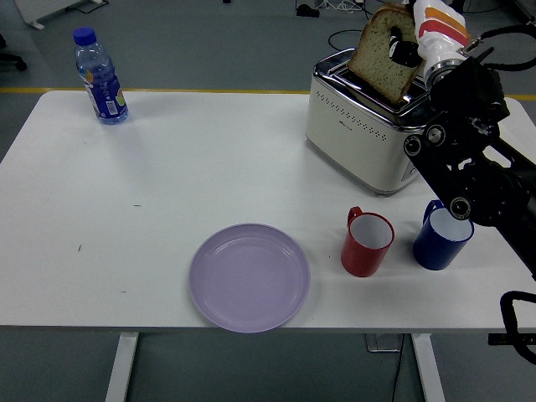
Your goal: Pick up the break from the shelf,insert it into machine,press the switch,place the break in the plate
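Note:
A slice of brown bread (382, 57) hangs tilted just above the slots of the white and chrome toaster (368, 126) at the table's back right. My right hand (412, 43) is shut on the slice's upper right edge, with the black arm (473, 159) rising from the right edge of the picture. The lavender plate (249, 276) lies at the front middle of the table, bare. My left arm does not show.
A red mug (367, 243) and a blue mug (442, 236) stand in front of the toaster, close under my right arm. A water bottle (100, 77) with a blue cap stands at the back left. Cables lie on the floor behind the toaster.

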